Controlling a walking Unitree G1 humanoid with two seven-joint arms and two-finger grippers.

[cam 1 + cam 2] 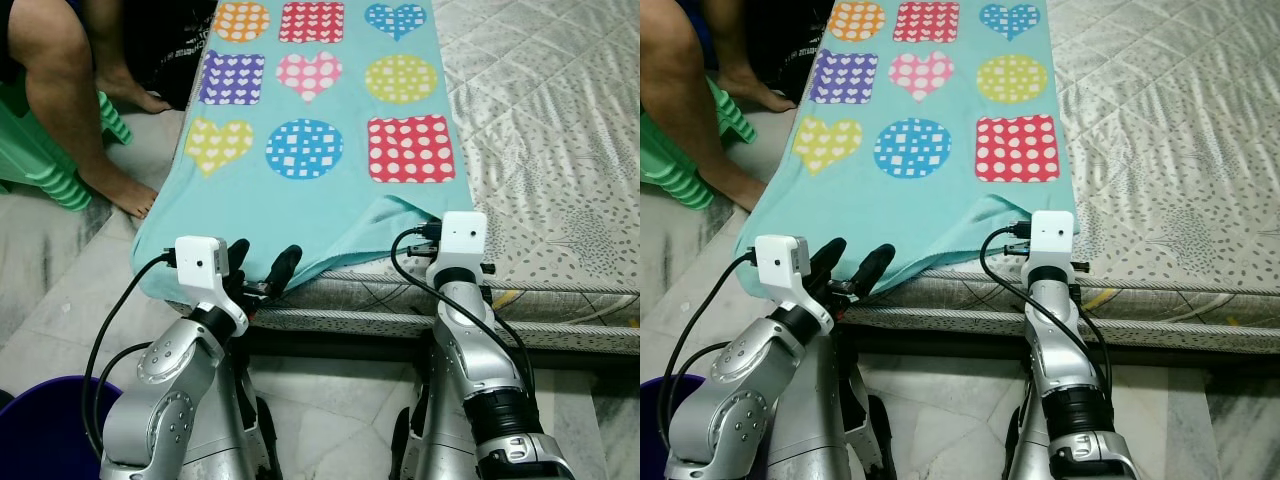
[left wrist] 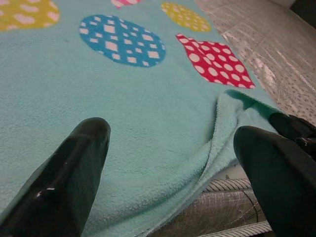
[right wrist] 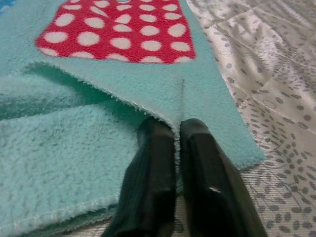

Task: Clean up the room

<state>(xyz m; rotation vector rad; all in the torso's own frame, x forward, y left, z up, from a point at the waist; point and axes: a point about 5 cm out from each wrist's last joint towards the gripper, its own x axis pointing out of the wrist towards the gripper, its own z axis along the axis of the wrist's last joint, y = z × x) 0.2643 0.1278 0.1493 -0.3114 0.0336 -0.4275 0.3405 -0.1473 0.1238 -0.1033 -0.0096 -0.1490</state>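
Turquoise fleece blanket [image 1: 310, 190] printed with spotted hearts, circles and squares lies spread along the left side of the grey quilted mattress [image 1: 540, 150], its near left corner drooping over the bed's front edge. At far left a person's bare legs [image 1: 70, 110] rest beside a green plastic stool [image 1: 40, 165]. The left gripper [image 1: 262, 272] hovers at the blanket's hanging near edge, fingers spread wide, holding nothing. The right gripper [image 3: 173, 148] has its fingers pinched tight on the folded near right corner. Tidying seems barely begun: the blanket is neither folded nor lifted yet.
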